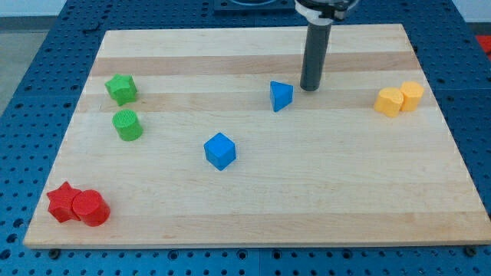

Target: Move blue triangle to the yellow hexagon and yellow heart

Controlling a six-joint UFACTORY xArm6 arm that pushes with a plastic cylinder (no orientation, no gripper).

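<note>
The blue triangle (281, 96) lies near the middle of the wooden board, a little towards the view's top. My tip (310, 88) stands just to the view's right of it, slightly higher, with a small gap between them. The yellow heart (389, 101) and the yellow hexagon (412, 95) sit touching each other at the view's right, the hexagon on the right. They are well to the right of the triangle and my tip.
A blue cube (220, 150) lies below and left of the triangle. A green star (121, 89) and a green cylinder (127, 125) are at the left. A red star (64, 202) and a red cylinder (91, 208) touch at the bottom left corner.
</note>
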